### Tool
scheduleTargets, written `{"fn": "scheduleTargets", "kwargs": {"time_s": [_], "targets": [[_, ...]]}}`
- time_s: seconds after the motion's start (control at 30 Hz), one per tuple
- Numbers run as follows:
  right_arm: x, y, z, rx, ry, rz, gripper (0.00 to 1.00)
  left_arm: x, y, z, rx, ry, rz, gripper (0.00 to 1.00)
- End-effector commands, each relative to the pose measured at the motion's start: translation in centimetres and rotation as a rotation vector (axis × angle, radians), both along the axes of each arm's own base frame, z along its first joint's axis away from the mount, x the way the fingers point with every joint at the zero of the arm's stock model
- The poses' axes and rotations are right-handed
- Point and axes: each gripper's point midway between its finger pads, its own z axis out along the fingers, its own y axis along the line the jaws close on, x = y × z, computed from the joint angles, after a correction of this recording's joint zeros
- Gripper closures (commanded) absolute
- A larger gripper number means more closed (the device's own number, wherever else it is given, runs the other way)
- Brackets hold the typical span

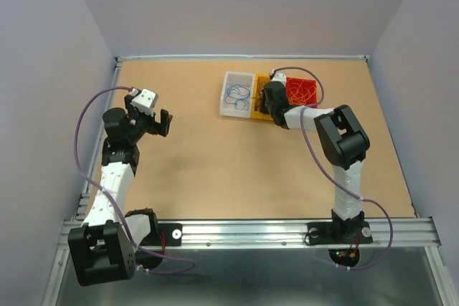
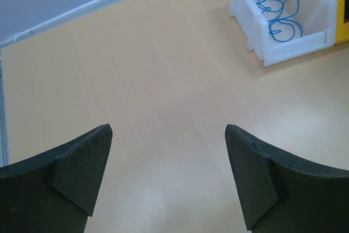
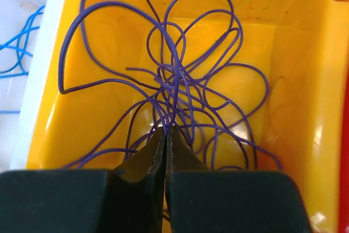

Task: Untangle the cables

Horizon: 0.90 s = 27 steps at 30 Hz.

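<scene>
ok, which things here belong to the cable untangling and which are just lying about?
Job: thin purple wires in the yellow plastic bin, right tool shut on them; thin blue wires in the white plastic bin; thin orange wires in the red plastic bin.
Idle: open left tool over the tan wooden table; thick lilac arm cables.

My right gripper (image 3: pixel 165 132) pinches tangled purple cables (image 3: pixel 180 80) looping in the yellow bin (image 3: pixel 297 80); blue cables (image 2: pixel 279 13) curl in the white bin (image 2: pixel 255 31), orange cables (image 1: pixel 302 92) in the red bin (image 1: pixel 290 82).
</scene>
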Motion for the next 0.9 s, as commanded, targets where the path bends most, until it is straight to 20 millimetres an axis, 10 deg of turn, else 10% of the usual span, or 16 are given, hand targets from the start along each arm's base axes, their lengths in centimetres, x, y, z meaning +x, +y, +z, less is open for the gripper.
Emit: {"fn": "scheduleTargets", "kwargs": {"time_s": [0.0,0.27,0.57,0.87], "targets": [[0.0,-2.1,-3.1,-0.109,0.214,-0.159,0.99,0.0,-0.5,1.4,0.024,-0.07,-0.018,0.03],[-2.9,-3.6,-8.3,-0.26,0.44,-0.141,0.98,0.1,-0.9,1.1,0.035,-0.062,-0.017,0.03],[-0.5,-3.6,3.0,-0.218,0.223,-0.149,0.74,0.3,-1.0,0.9,0.045,-0.059,-0.007,0.02],[1.1,-2.7,8.4,-0.182,0.117,-0.12,0.54,0.5,-0.9,0.7,0.048,-0.052,0.004,0.02]]}}
